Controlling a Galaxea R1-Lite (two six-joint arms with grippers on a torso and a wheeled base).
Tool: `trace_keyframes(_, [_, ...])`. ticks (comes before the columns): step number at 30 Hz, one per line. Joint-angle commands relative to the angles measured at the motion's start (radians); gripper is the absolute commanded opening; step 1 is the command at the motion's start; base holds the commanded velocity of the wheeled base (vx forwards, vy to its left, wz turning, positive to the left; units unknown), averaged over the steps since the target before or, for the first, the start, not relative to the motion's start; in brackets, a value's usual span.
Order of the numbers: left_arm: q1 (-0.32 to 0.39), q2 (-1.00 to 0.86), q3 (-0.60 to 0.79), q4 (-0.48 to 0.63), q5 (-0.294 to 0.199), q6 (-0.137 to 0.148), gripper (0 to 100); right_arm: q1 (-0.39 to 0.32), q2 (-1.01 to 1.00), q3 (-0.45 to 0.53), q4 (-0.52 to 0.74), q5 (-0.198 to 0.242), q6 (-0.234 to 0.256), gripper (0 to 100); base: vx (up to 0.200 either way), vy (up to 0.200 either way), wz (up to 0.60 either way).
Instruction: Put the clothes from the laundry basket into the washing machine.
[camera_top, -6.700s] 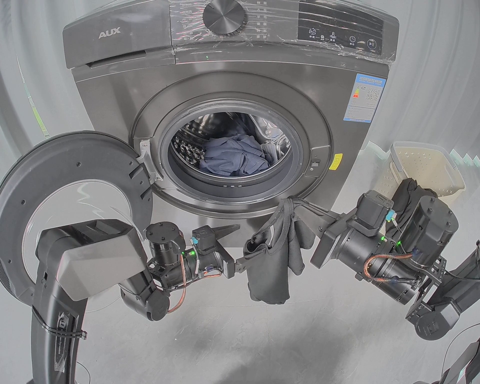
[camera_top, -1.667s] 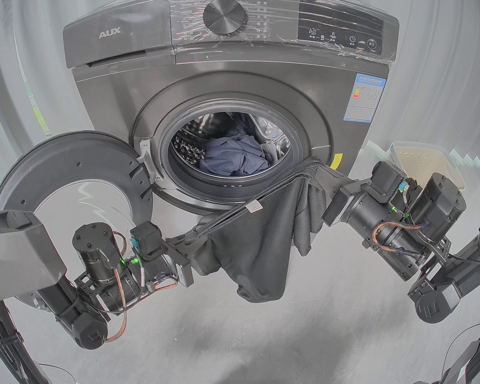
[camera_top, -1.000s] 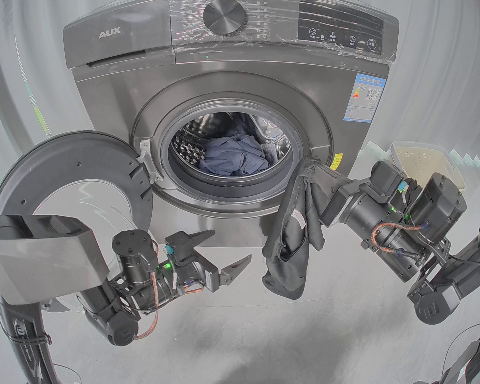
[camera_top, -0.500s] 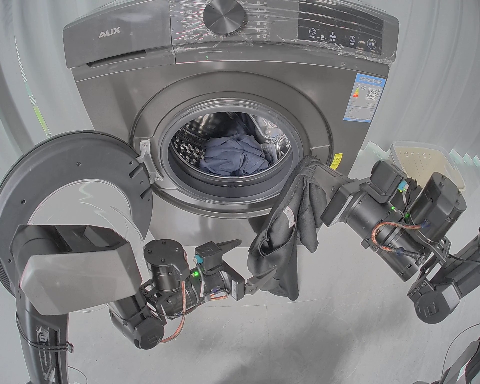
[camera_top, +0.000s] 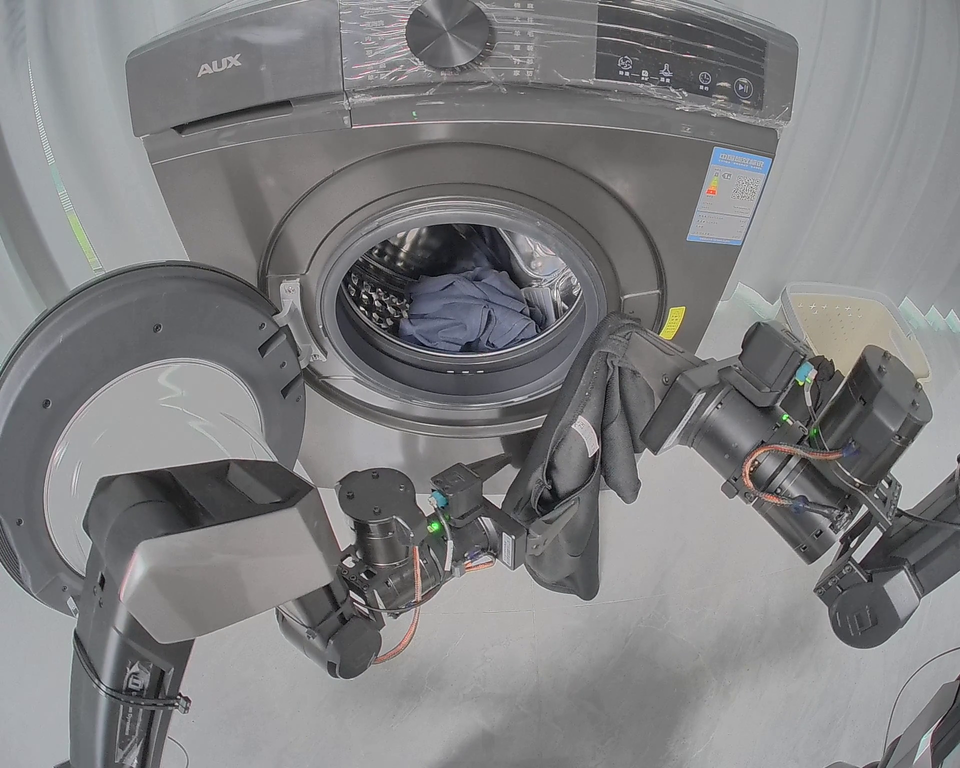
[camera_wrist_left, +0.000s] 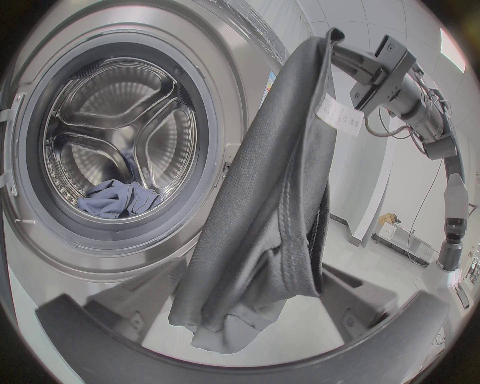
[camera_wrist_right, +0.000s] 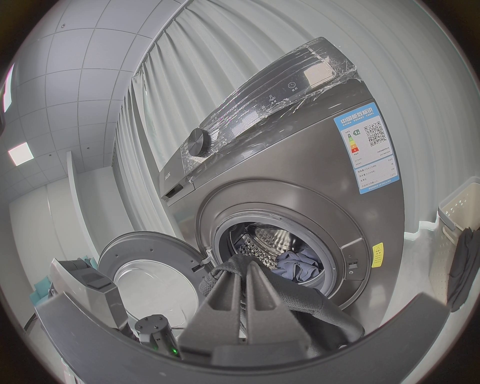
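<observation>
We are mid-transfer: the right pincer (camera_wrist_right: 243, 270) is clamped on the top of the dark grey cloth garment (camera_top: 575, 470), which hangs before the grey front-loading washing machine (camera_top: 450, 130), just beside the right rim of its round opening. The left pincer (camera_top: 522, 505) stands spread, fingers either side of the garment's lower folds. Next, we judge, it must close there so both arms can lift the bundle over the rim, onto the blue-grey crumpled garment (camera_top: 465, 310) in the drum (camera_wrist_left: 120, 125).
</observation>
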Motion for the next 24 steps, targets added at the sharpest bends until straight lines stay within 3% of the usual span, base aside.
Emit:
trace_keyframes(1, [-0.018, 0.039, -0.03, -0.002, 0.005, -0.004, 0, -0.003, 0.0, 0.0, -0.001, 0.001, 0.0, 0, 0.0, 0.0, 0.0])
trace_keyframes(6, [-0.024, 0.028, -0.068, -0.002, 0.044, -0.005, 0, -0.001, 0.0, 0.0, -0.001, 0.001, 0.0, 0, 0.0, 0.0, 0.0])
trace_keyframes(12, [-0.019, -0.056, -0.028, -0.003, 0.056, -0.005, 0, -0.007, -0.003, 0.005, -0.001, 0.001, 0.0, 0, 0.0, 0.0, 0.0])
trace_keyframes(18, [0.008, -0.27, 0.193, -0.003, 0.053, 0.003, 0, -0.01, -0.003, 0.009, 0.001, 0.0, 0.0, 0, 0.0, 0.0, 0.0])
trace_keyframes(24, [0.117, -0.448, 0.414, -0.002, 0.037, 0.009, 0, -0.03, -0.001, 0.0, 0.001, -0.003, 0.002, 0, 0.0, 0.0, 0.0])
